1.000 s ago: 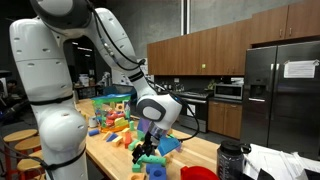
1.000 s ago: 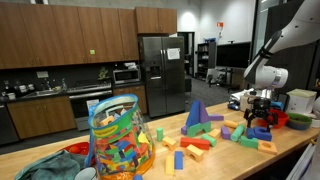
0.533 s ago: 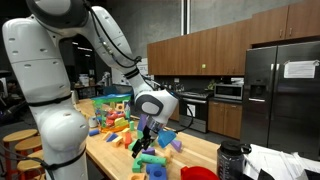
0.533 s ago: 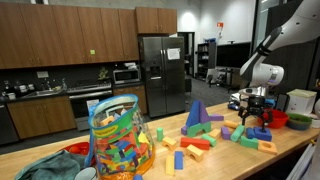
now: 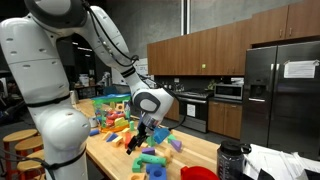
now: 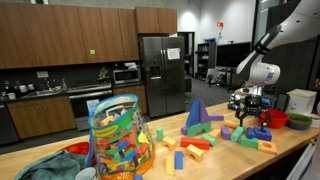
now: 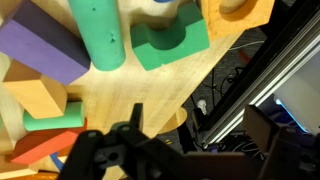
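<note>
Gripper [image 5: 143, 136]: black two-finger, jaws spread wide, nothing between them, hanging above the blocks.
Nearest block: green foam cylinder [image 7: 100, 35], at eleven o'clock from the jaws in the wrist view, lying on the wooden table [image 7: 150, 100].
Neighbours: green notched foam block [image 7: 170, 45] just beside it at three o'clock; purple foam block [image 7: 40, 62] at eight o'clock.

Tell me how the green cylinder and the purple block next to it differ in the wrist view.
The green cylinder is round along its length; the purple block has flat faces and sharp edges. The green cylinder looks slimmer, the purple block broader. One is teal green, the other violet. Both lie side by side on the wooden table.
</note>
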Controlling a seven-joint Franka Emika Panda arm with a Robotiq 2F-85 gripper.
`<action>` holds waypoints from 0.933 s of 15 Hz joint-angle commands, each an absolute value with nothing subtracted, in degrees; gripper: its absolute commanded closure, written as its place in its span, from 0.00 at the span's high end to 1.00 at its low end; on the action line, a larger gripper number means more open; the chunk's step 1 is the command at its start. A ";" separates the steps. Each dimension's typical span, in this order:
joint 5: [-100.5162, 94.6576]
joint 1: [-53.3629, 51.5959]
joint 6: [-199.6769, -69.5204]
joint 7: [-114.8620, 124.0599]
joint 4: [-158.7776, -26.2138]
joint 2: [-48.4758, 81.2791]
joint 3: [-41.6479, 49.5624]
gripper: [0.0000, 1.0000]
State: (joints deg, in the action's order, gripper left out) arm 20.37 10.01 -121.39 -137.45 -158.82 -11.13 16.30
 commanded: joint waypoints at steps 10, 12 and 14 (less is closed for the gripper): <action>29.03 9.10 -120.72 -135.27 -159.06 -9.55 15.81 1.00; 31.66 9.18 -121.07 -135.07 -159.06 -8.59 15.67 1.00; 33.47 9.35 -121.16 -135.16 -159.06 -7.70 15.61 1.00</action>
State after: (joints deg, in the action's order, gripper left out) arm 30.85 9.13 -120.67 -135.71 -159.06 -8.88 15.50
